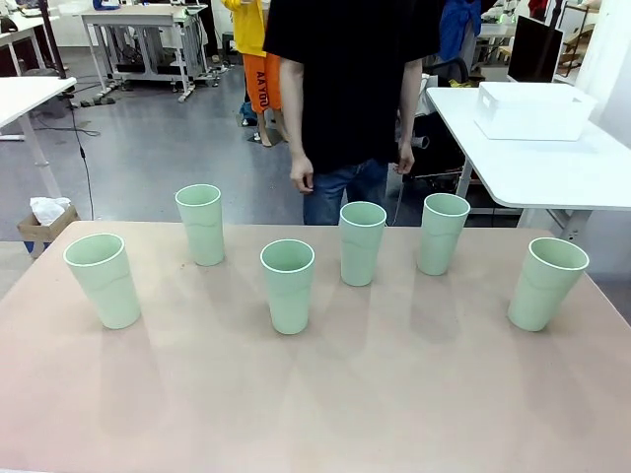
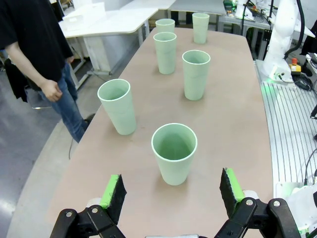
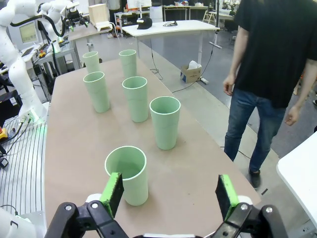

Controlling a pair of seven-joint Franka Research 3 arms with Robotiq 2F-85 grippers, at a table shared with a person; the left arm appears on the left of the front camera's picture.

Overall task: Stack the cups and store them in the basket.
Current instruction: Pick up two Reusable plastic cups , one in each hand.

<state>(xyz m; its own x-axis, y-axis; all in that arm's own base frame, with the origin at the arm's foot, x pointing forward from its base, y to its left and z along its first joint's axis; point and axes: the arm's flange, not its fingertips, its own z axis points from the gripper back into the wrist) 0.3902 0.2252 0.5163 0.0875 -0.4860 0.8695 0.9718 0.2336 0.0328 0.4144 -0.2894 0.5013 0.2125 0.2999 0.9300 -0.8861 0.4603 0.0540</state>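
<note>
Status: six tall pale mint-green tapered plastic cups (image 1: 288, 286) stand upright on the pinkish-beige tabletop (image 1: 394, 414). Long axes are vertical, mouths up, narrow ends down. None are nested and none touch each other.

Left gripper (image 2: 171, 186): black fingers with green pads spread wide, holding nothing. The nearest cup (image 2: 174, 153) is straight ahead of it, centred on the gap and clear of both pads. The other five run away ahead of the fingers, one off to the side of the picture-left finger, towards the table edge.

Right gripper (image 3: 169, 191): fingers wide apart, empty. Its closest cup (image 3: 126, 173) sits ahead, offset towards the picture-left finger. That pad overlaps the cup's lower wall in the picture, so I cannot tell whether they touch. The rest of the cups trail off ahead of the gap.

White rectangular plastic basket (image 1: 527, 123): on a separate white side table (image 1: 552, 172), across the floor on the right gripper's side and well apart from every cup. It sits upright, opening up, long axis roughly across the picture.

View differences: the front view gives the basket and the staggered spread of the cups across the table. The wrist views give the finger spread and look down into the cup mouths; the interiors seen are empty.

Person in black T-shirt (image 1: 345, 79) and jeans stands at the far edge, opposite both grippers, hands hanging off the table.
</note>
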